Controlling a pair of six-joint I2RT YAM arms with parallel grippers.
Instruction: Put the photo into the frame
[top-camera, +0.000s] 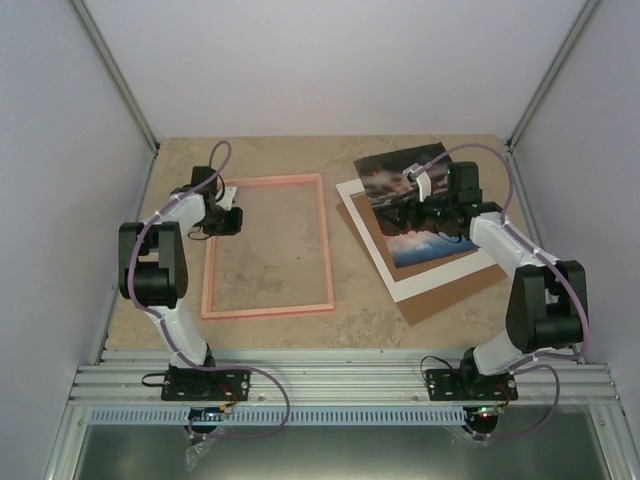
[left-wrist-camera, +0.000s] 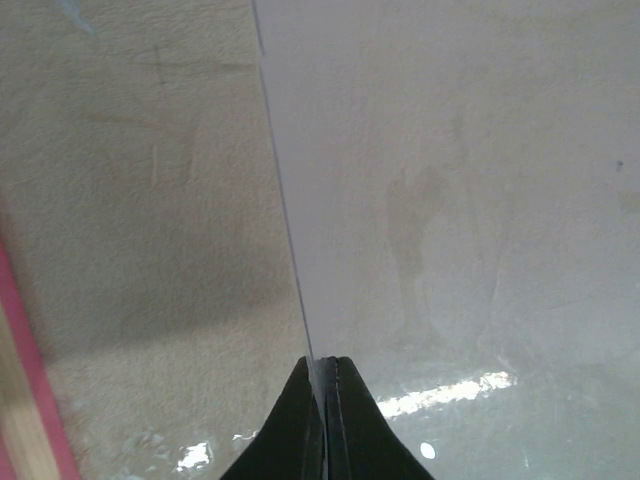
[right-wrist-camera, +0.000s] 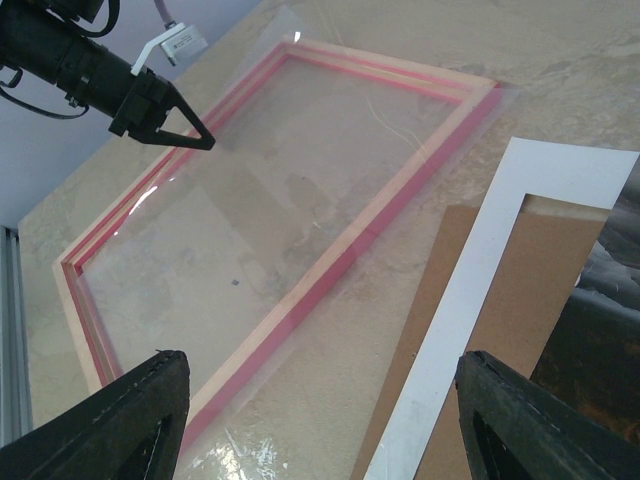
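Note:
The pink frame (top-camera: 325, 245) lies flat on the left half of the table, paler wood side up. A clear sheet (right-wrist-camera: 230, 230) lies over the frame (right-wrist-camera: 400, 170), shifted a little off it. My left gripper (top-camera: 232, 218) is shut on the clear sheet's edge (left-wrist-camera: 450, 200) at the frame's far left side; it also shows in the right wrist view (right-wrist-camera: 195, 140). The photo (top-camera: 395, 170) lies on the white mat at the right, partly hidden by my right arm. My right gripper (right-wrist-camera: 325, 370) is open and empty, held above the photo and mat.
The white mat (top-camera: 430, 278) lies on the brown backing board (top-camera: 455, 298) at the right; both show in the right wrist view, the mat (right-wrist-camera: 480, 290) over the board (right-wrist-camera: 545, 280). Grey walls close the table on three sides. A metal rail runs along the near edge.

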